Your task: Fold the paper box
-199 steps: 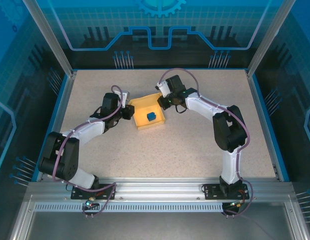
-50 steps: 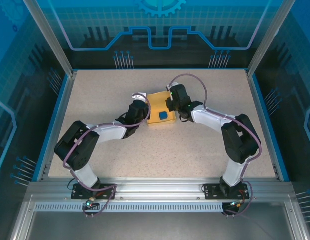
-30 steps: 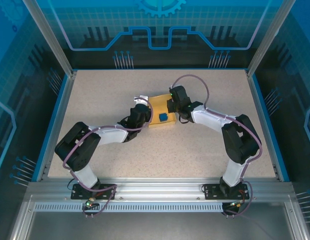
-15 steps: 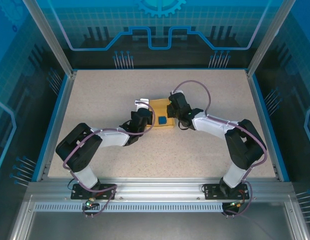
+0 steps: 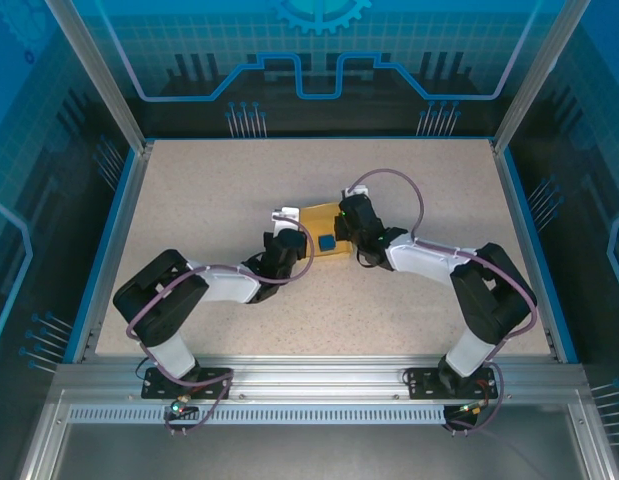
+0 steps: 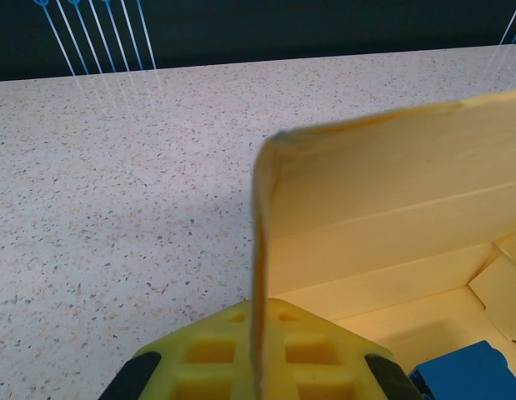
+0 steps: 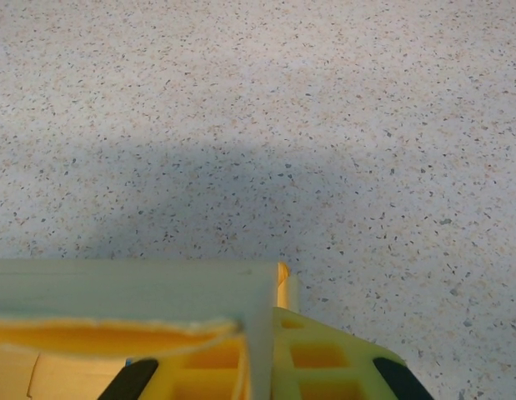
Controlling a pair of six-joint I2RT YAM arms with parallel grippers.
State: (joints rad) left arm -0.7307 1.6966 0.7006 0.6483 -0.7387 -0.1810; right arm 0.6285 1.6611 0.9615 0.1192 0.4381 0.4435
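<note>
Two-sided hold: left gripper (image 5: pixel 295 243) clamped shut on paper box (image 5: pixel 320 218) wall at 9 o'clock, right gripper (image 5: pixel 345 232) pinched closed on 3 o'clock wall; blue cube (image 5: pixel 327 242) inside

open table (image 5: pixel 189 190) all round, paper box (image 5: pixel 322 218) hemmed between left arm (image 5: pixel 224 283), right arm (image 5: pixel 429 258)

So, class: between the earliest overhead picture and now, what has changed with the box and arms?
The left gripper and right gripper drew closer together, squeezing the paper box narrower and shifting it rightward. Each gripper is shut on a side wall. The blue cube stayed inside the box.
</note>
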